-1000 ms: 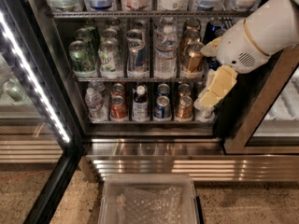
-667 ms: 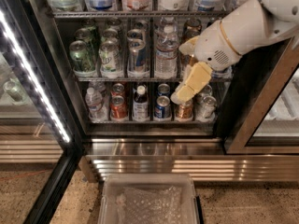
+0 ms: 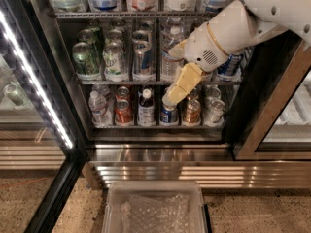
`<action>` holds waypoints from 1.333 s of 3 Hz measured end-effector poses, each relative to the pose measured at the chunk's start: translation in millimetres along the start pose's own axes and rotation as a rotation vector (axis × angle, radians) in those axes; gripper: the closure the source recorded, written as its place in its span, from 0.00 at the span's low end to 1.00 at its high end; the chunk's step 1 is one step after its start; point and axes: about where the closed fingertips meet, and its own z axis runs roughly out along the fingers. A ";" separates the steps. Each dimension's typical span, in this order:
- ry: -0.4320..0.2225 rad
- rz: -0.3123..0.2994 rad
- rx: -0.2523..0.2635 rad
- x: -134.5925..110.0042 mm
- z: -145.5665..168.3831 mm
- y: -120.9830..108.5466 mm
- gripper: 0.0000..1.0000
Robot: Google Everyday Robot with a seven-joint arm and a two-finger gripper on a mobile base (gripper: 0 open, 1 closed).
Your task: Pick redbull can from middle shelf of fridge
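The fridge (image 3: 73, 144) stands open with steel wire shelves. On the middle shelf (image 3: 121, 82) are lanes of green cans, silver cans and a clear water bottle (image 3: 168, 57). The redbull can (image 3: 142, 57), slim and blue-and-silver, stands at the front of the third lane, just left of the bottle. My gripper (image 3: 176, 92), cream-coloured on a white wrist, hangs in front of the shelf edge, pointing down and left. It is below and right of the redbull can and does not touch it. It covers part of the lanes to the right.
The lower shelf holds short red cans (image 3: 123, 111), a dark bottle (image 3: 146, 108), a blue can (image 3: 168, 115) and a copper can (image 3: 191, 111). A white LED strip (image 3: 36, 81) runs down the left door frame. A clear plastic bin (image 3: 155, 208) sits on the floor in front.
My arm and gripper have moved left across the shelf front, from the right-hand lanes to in front of the water bottle lane. The cans have not moved.
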 end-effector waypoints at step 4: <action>-0.197 0.062 0.058 -9.5 59.3 5.1 0.00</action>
